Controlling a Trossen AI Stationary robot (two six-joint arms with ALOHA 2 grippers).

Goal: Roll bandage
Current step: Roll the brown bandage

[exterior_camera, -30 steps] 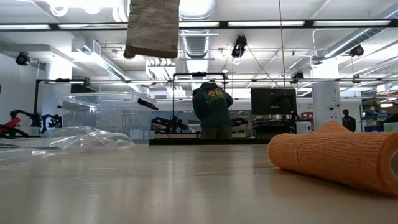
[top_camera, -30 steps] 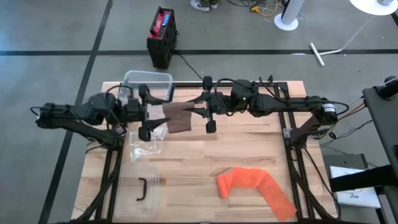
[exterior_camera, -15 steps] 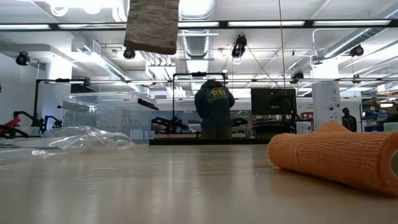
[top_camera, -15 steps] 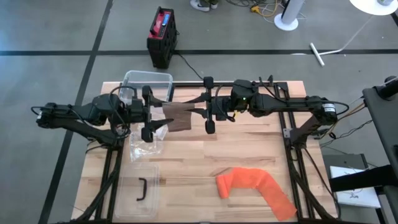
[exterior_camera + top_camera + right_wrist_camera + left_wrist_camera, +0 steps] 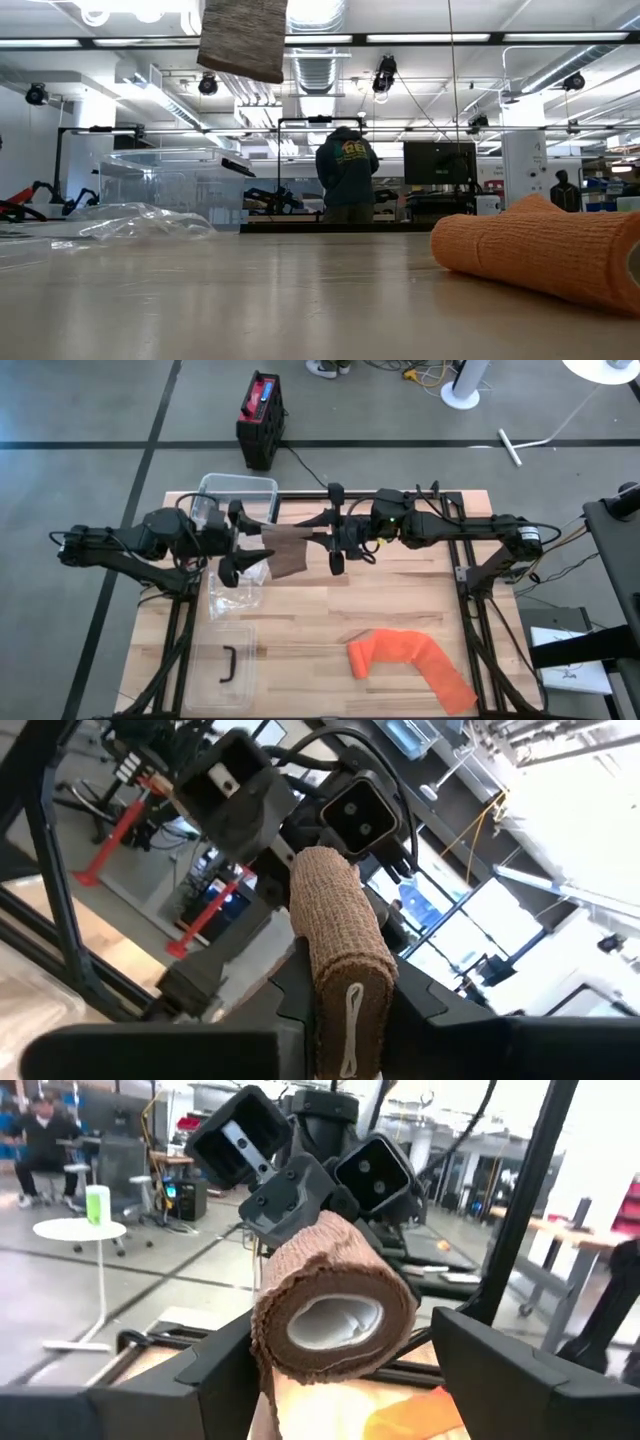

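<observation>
A brown bandage roll (image 5: 285, 545) hangs in the air over the table's far middle, lying level from left to right. My left gripper (image 5: 238, 547) is part open around its left end, and my right gripper (image 5: 335, 543) is shut on its right end. The left wrist view shows the roll (image 5: 335, 1315) end-on, with its hollow core. A loose flat tail (image 5: 243, 40) hangs below the roll, high above the tabletop. My left gripper has the roll's left end between its two fingers, one finger (image 5: 225, 1375) on each side of the round wall (image 5: 265, 1330). The fingers come level from the table's left and lie along the roll. The roll is clear of the table. My right gripper pinches the roll's right end (image 5: 345, 975) flat between its two fingers (image 5: 440, 1010). A white mark shows on that end. The fingers come level from the table's right, along the roll. The roll reaches from them toward my left gripper.
An orange bandage (image 5: 410, 660) lies loosely rolled at the table's near right. A clear box (image 5: 237, 495) stands at the far left, with a crumpled plastic bag (image 5: 235, 592) and a clear lid with a black handle (image 5: 225, 665) nearer. A person (image 5: 347, 180) stands in the room behind.
Both grippers have rolled about their own long lines while staying in place, turning the roll between them. The hanging tail's lower edge has risen a little and now slants.
</observation>
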